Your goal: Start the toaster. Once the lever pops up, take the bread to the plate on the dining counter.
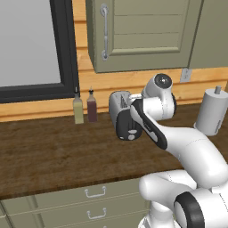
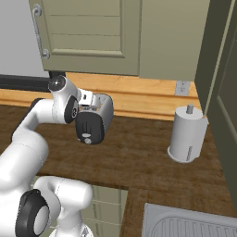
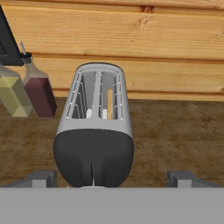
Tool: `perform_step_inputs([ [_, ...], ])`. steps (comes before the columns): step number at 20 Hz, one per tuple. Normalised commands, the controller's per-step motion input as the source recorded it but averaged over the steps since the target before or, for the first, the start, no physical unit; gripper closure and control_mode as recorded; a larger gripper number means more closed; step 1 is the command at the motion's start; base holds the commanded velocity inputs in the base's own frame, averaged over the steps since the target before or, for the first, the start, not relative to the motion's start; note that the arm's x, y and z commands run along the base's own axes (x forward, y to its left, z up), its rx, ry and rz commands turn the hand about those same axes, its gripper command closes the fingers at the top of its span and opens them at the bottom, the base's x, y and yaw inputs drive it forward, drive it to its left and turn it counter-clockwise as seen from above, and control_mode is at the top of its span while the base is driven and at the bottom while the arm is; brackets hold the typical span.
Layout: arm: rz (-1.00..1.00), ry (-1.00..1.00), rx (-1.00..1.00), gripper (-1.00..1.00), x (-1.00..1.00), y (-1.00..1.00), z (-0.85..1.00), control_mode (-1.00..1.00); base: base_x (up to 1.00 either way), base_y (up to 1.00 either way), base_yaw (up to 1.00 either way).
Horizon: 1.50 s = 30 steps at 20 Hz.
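Observation:
The silver-grey toaster (image 3: 94,131) stands on the wood counter with drawers (image 1: 49,156), its black end panel with a round knob (image 1: 129,129) facing me. The bread (image 3: 109,104) sits down in the right slot as a thin tan slice. My gripper (image 3: 114,177) is open and hovers just above the toaster's near end, one fingertip to each side of the black panel, touching nothing. From the right base view the toaster (image 2: 95,120) is partly covered by my wrist. The plate and the dining counter are out of view.
Two bottles, one olive (image 1: 78,110) and one dark red (image 1: 91,108), stand left of the toaster against the wall. A white paper-towel roll (image 2: 186,134) stands to its right. A wall cabinet (image 1: 142,31) hangs overhead. A sink basin (image 2: 190,224) lies at the lower right.

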Motion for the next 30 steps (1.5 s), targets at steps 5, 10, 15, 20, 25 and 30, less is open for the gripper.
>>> perform_step_inputs([
  [5, 0.0, 0.0, 0.0, -1.0, 0.0, 0.0, 0.0, -1.0, 0.0, 0.0, 0.0],
  [10, 0.0, 0.0, 0.0, -1.0, 0.0, 0.0, 0.0, -1.0, 0.0, 0.0, 0.0],
  [15, 0.0, 0.0, 0.0, -1.0, 0.0, 0.0, 0.0, -1.0, 0.0, 0.0, 0.0],
  [20, 0.0, 0.0, 0.0, -1.0, 0.0, 0.0, 0.0, -1.0, 0.0, 0.0, 0.0],
  [25, 0.0, 0.0, 0.0, -1.0, 0.0, 0.0, 0.0, -1.0, 0.0, 0.0, 0.0],
  [30, 0.0, 0.0, 0.0, -1.0, 0.0, 0.0, 0.0, -1.0, 0.0, 0.0, 0.0],
])
